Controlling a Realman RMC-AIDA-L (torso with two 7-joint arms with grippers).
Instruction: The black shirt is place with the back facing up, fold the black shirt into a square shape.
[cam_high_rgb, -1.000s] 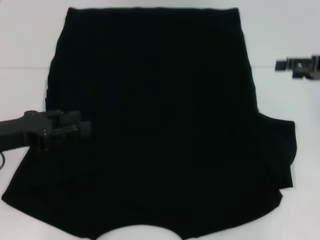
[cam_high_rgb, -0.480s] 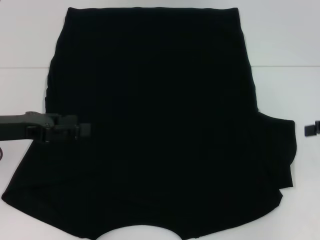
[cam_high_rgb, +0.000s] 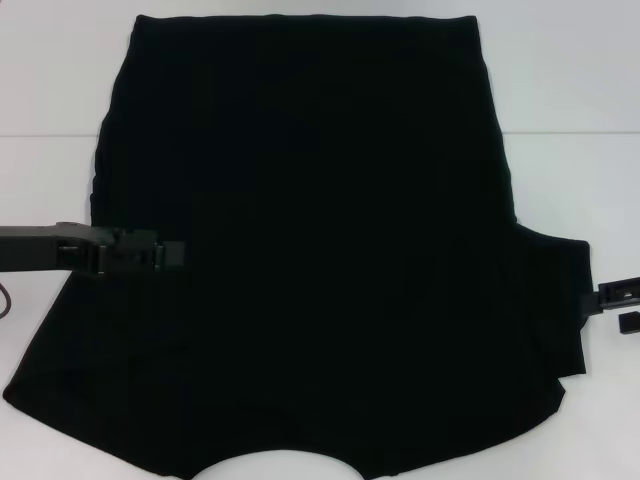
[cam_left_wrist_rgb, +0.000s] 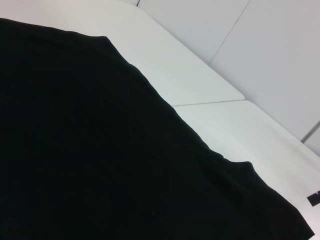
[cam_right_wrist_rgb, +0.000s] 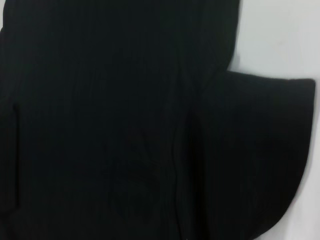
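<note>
The black shirt (cam_high_rgb: 320, 240) lies flat on the white table, plain side up, neckline curve at the near edge. Its left side is folded inward; its right sleeve (cam_high_rgb: 555, 300) still sticks out. My left gripper (cam_high_rgb: 172, 256) reaches in from the left and sits low over the shirt's left edge. My right gripper (cam_high_rgb: 618, 306) is at the right edge of the head view, just beside the right sleeve, fingers apart and empty. The left wrist view shows the shirt (cam_left_wrist_rgb: 100, 150) close below. The right wrist view shows the shirt (cam_right_wrist_rgb: 125, 125) and the sleeve (cam_right_wrist_rgb: 260, 160).
The white table (cam_high_rgb: 560, 80) shows bare around the shirt at the far side, left and right. A seam runs across the table top (cam_high_rgb: 570, 132). A pale wall (cam_left_wrist_rgb: 280, 60) stands beyond the table.
My right gripper has come from the far right down to the right sleeve's edge. My left gripper has levelled out and sunk slightly over the shirt's left edge. The shirt has not moved.
</note>
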